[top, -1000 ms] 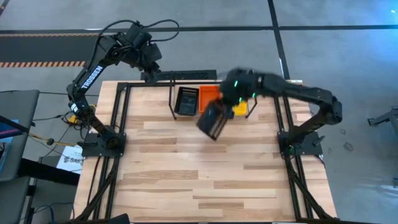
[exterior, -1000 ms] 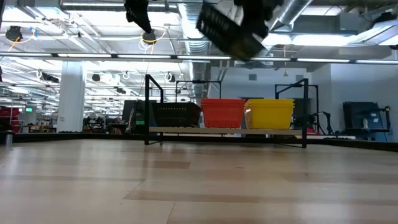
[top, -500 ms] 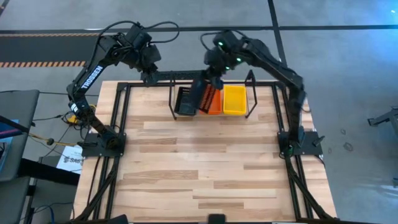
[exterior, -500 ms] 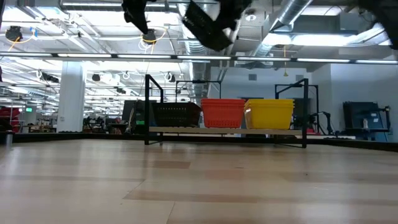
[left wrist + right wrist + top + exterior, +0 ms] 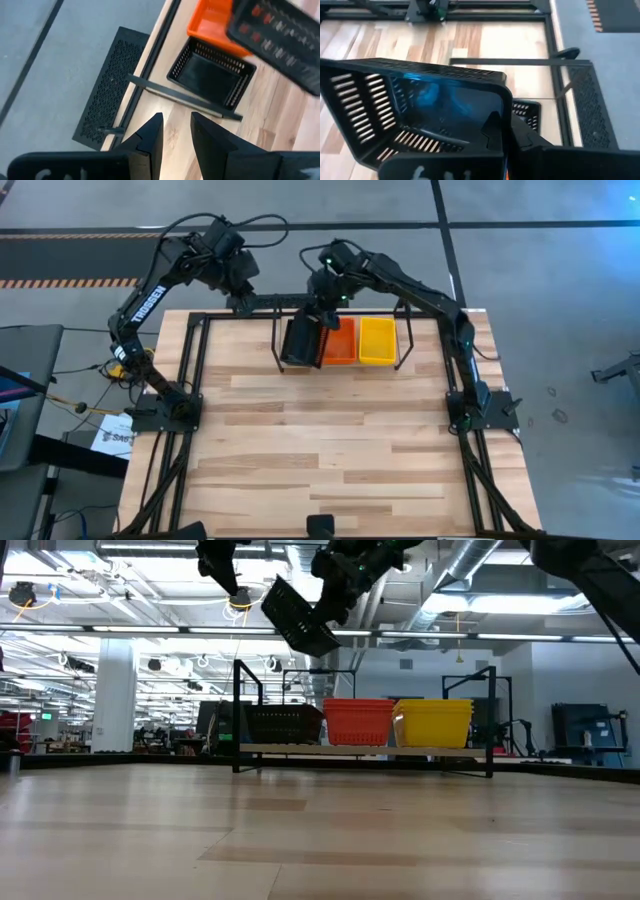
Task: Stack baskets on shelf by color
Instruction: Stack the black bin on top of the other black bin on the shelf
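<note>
The shelf [image 5: 402, 363] stands at the table's far edge. A black basket [image 5: 285, 724] sits on its left end, a red-orange basket [image 5: 345, 343] in its middle and a yellow basket [image 5: 377, 340] on its right end. My right gripper [image 5: 326, 308] is shut on another black basket [image 5: 301, 342], held tilted in the air above the shelf's left end, over the black basket [image 5: 210, 75] there. My left gripper [image 5: 175, 127] is nearly shut, holds nothing, and hangs high beyond the table's far left corner [image 5: 240, 288]. My right gripper grips the held basket by one side wall [image 5: 504, 117], at its rim near a corner. One finger [image 5: 492, 131] is inside the basket and the other outside. The fingers slant down from the far right. The basket [image 5: 298, 618] is clear of everything and steeply tilted.
A black tube frame [image 5: 197, 380] edges the table. A black mesh panel [image 5: 107, 95] lies beyond the far edge, behind the shelf. Bare wood [image 5: 330, 450] stretches from the shelf to the near edge.
My right gripper has carried the black basket from above the table in front of the shelf's middle toward the far edge and leftward, to above the shelf's left end. The wrist has rolled, and the basket has turned about and stays clear of everything.
</note>
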`<action>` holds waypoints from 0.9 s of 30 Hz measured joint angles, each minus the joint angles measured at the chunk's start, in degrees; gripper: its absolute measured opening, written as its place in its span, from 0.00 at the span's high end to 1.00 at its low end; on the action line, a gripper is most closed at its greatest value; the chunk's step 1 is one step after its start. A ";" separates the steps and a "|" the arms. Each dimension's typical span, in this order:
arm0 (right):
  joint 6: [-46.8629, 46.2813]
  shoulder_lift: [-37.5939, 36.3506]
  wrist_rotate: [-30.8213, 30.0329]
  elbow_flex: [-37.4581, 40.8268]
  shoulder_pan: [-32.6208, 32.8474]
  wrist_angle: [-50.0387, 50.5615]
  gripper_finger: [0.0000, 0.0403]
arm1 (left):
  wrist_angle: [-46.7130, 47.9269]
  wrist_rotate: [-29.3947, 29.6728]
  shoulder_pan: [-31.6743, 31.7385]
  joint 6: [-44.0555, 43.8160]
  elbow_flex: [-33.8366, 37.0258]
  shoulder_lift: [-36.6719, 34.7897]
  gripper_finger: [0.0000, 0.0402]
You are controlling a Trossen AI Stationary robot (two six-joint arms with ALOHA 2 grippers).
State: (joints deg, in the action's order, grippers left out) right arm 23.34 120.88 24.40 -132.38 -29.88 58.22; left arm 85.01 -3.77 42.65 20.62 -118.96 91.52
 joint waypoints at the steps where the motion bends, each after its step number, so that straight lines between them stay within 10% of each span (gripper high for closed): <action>1: 0.32 -0.10 -0.16 0.00 0.30 0.33 0.99 | -0.49 -0.02 0.02 -1.05 0.00 0.12 0.78; 18: 3.03 -1.49 -18.96 0.11 2.01 9.01 0.99 | -2.46 1.08 -3.32 -4.34 0.02 7.55 0.78; 27: -2.44 -6.20 -37.37 0.13 1.92 13.57 0.99 | -11.14 19.23 -12.37 -11.50 0.02 8.30 0.78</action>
State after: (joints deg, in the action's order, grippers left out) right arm 20.90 114.68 -12.97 -132.25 -27.96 71.79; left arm 73.87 15.46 30.28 9.13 -118.93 99.82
